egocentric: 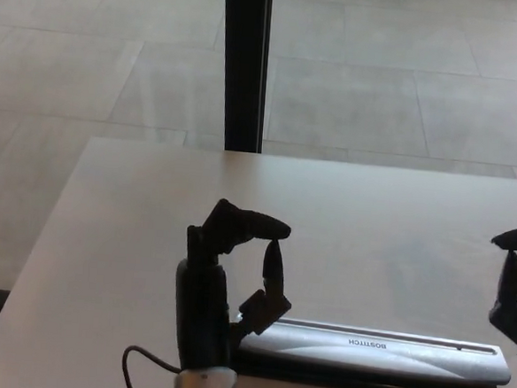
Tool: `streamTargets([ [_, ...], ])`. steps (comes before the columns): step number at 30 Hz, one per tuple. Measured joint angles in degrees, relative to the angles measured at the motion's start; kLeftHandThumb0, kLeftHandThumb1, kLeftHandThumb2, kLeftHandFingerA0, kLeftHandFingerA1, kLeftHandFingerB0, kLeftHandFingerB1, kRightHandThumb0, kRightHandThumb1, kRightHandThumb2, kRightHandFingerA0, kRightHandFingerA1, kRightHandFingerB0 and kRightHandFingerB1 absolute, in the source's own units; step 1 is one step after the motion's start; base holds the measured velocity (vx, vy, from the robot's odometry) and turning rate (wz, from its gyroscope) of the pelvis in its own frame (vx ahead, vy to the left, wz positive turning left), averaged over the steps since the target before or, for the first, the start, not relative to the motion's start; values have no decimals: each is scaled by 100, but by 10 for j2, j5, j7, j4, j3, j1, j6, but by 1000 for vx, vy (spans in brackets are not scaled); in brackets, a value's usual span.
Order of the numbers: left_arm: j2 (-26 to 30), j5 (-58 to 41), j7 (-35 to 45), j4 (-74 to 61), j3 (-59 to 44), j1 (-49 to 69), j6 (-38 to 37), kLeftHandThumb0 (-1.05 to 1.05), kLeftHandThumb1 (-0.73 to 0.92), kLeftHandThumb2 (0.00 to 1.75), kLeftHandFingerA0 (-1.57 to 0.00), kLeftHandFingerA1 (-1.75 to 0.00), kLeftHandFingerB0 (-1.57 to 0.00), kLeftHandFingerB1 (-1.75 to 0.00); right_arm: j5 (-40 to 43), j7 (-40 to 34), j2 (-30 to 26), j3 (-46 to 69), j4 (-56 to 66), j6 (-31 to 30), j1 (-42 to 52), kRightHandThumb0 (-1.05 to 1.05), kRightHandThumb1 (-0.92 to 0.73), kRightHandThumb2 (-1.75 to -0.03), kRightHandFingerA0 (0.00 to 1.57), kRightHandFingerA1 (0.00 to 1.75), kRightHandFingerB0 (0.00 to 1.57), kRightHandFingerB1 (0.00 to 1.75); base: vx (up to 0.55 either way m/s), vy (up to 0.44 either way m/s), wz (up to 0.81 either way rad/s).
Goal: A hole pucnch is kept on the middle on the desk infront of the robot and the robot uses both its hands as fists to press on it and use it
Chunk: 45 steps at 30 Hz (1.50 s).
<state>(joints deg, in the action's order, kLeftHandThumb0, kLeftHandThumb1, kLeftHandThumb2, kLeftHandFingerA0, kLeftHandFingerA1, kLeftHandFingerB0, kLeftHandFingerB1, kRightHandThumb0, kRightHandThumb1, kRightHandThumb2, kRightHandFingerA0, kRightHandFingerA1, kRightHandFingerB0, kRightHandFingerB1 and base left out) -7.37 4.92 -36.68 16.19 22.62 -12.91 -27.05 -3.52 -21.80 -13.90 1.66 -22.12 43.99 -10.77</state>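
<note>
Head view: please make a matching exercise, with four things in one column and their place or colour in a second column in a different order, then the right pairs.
Things:
1. hole punch
2. left hand
3. right hand
4. black post

Descriptions:
A. at the right edge of the picture, partly cut off
B. silver, lying along the desk's near edge
C. upright on the floor behind the desk
D. raised by the punch's left end

Pairs: 1-B, 2-D, 3-A, 4-C
</note>
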Motion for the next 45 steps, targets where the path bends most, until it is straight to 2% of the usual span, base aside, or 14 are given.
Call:
streamTargets([
  [4,38,-25,22,-42,-29,5,16,-35,82,69,-100,-175,-65,-175,27,17,-38,34,37,-28,11,-55,-38,-111,135,145,107,126,0,0,0],
  [7,72,-45,37,-68,-59,13,30,-33,76,82,-97,-175,-63,-175,48,30,-70,69,52,-48,25,-50,-34,-114,115,175,98,146,0,0,0],
  [15,181,-105,74,-84,-196,60,58,-43,72,72,-108,-175,-80,-170,102,65,-171,210,28,-97,83,-61,-37,-132,123,175,100,146,0,0,0],
  [16,194,-111,77,-82,-215,67,62,-48,51,103,-128,-142,-109,-131,108,68,-183,227,19,-103,90,-60,-33,-142,123,175,97,146,0,0,0],
  [18,215,-122,83,-76,-247,77,68,-41,63,82,-106,-175,-80,-157,116,73,-202,256,2,-112,102,-60,-46,-131,148,157,105,130,0,0,0],
  [19,229,-129,86,-69,-270,86,71,-38,55,94,-106,-175,-84,-147,123,76,-214,277,-11,-118,111,-66,-37,-143,126,175,98,158,0,0,0],
  [20,234,-131,87,-66,-279,90,72,-41,40,111,-133,-143,-104,-123,125,77,-217,284,-16,-120,114,-63,-44,-128,148,158,110,136,0,0,0],
  [21,250,-140,92,-52,-309,101,76,-38,42,116,-133,-145,-101,-122,134,81,-231,311,-37,-127,125,-61,-52,-137,125,175,87,155,0,0,0],
  [26,292,-171,100,13,-406,138,87,-41,45,109,-140,-143,-104,-119,164,90,-256,393,-114,-149,153,-58,-57,-126,136,175,99,150,0,0,0],
  [31,305,-201,107,94,-491,160,98,-40,45,105,-133,-141,-103,-120,196,93,-257,466,-190,-172,158,-57,-59,-116,131,175,89,167,0,0,0],
  [33,303,-214,110,124,-519,169,104,-33,55,86,-108,-175,-87,-150,209,92,-256,491,-222,-181,156,-58,-55,-124,146,175,115,157,0,0,0],
  [36,295,-235,117,172,-558,182,118,-47,50,100,-129,-141,-98,-120,230,91,-242,532,-272,-196,150,-57,-51,-128,131,175,96,175,0,0,0],
  [37,291,-240,119,186,-567,185,124,-36,62,78,-106,-175,-77,-151,237,90,-235,542,-285,-202,148,-51,-55,-121,136,175,104,154,0,0,0],
  [45,270,-265,146,286,-595,219,187,-28,55,85,-93,-171,-83,-117,292,84,-170,619,-369,-250,134,-54,-55,-116,112,175,82,175,0,0,0],
])
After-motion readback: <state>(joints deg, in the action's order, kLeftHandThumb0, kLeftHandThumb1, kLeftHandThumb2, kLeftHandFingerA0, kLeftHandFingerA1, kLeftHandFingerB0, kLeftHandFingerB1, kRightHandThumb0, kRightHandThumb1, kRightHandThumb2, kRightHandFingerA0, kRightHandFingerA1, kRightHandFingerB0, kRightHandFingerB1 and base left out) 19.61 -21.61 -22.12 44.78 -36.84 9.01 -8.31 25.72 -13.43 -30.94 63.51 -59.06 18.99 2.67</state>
